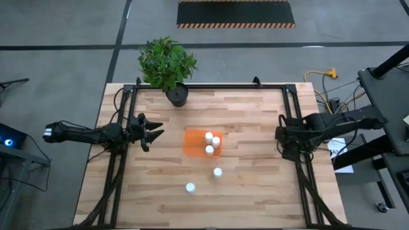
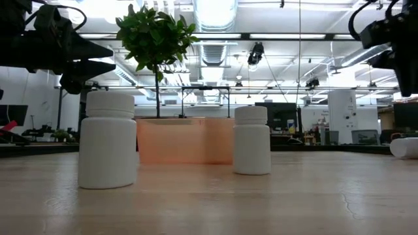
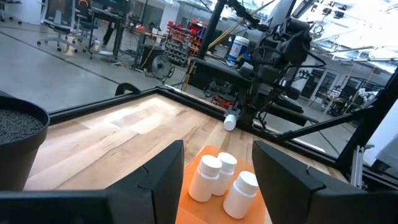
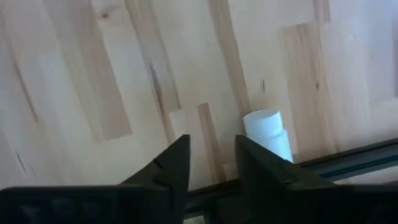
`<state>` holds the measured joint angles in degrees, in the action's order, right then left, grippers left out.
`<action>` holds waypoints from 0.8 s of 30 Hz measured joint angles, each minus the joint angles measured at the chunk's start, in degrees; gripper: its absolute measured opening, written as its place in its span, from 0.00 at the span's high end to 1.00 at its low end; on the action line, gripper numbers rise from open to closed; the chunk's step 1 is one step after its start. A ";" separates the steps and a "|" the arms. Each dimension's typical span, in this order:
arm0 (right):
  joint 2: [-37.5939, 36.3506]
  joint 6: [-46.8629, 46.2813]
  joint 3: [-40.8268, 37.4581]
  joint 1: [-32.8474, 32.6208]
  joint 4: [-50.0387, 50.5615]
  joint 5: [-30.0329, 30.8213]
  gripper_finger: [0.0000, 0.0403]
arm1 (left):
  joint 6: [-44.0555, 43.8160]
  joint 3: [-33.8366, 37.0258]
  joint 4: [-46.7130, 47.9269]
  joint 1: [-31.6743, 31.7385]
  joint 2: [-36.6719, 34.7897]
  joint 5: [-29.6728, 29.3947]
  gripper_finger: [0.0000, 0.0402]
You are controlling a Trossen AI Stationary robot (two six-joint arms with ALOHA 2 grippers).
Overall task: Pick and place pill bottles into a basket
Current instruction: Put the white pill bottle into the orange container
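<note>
Two pairs of dark fingers stand parted with nothing between them: the left gripper (image 1: 155,132) hangs over the tabletop (image 1: 249,112) just left of the basket (image 1: 194,143), its fingers (image 3: 158,180) spread with a clear gap that frames the basket, and the right gripper (image 1: 281,142) sits at the tabletop's right edge, its fingers (image 4: 171,165) a narrow way apart above bare wood. Close beside the right gripper, a pill bottle on its side (image 4: 269,133) lies against the dark rail of the frame, untouched. The basket is a small rectangle of translucent orange plastic near the middle of the tabletop, and three upright pill bottles (image 1: 211,143) stand clustered in its right part, touching or nearly touching one another. Two more pill bottles stand upright on the wood nearer the front edge, one (image 1: 218,172) just in front of the basket and another (image 1: 190,187) farther forward and left. All are short white cylinders with smooth sides and white caps. The tabletop is pale butcher-block wood in glued strips. A leafy green plant in a round black pot (image 1: 177,96) stands at the back edge.
</note>
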<state>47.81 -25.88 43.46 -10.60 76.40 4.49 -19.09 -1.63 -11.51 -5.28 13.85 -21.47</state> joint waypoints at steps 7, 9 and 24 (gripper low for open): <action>3.45 6.07 0.00 5.67 -0.26 -0.07 0.56 | 0.00 0.00 0.00 0.00 0.00 0.00 0.57; 4.56 7.58 0.00 7.13 -0.23 -0.26 0.54 | 0.00 0.00 0.00 0.00 0.00 0.00 0.57; 19.05 17.52 0.32 15.80 1.10 -7.89 0.51 | 0.00 0.00 0.00 0.00 0.00 0.00 0.57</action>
<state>66.86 -8.36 43.79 5.20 77.49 -3.40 -19.09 -1.63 -11.51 -5.28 13.85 -21.47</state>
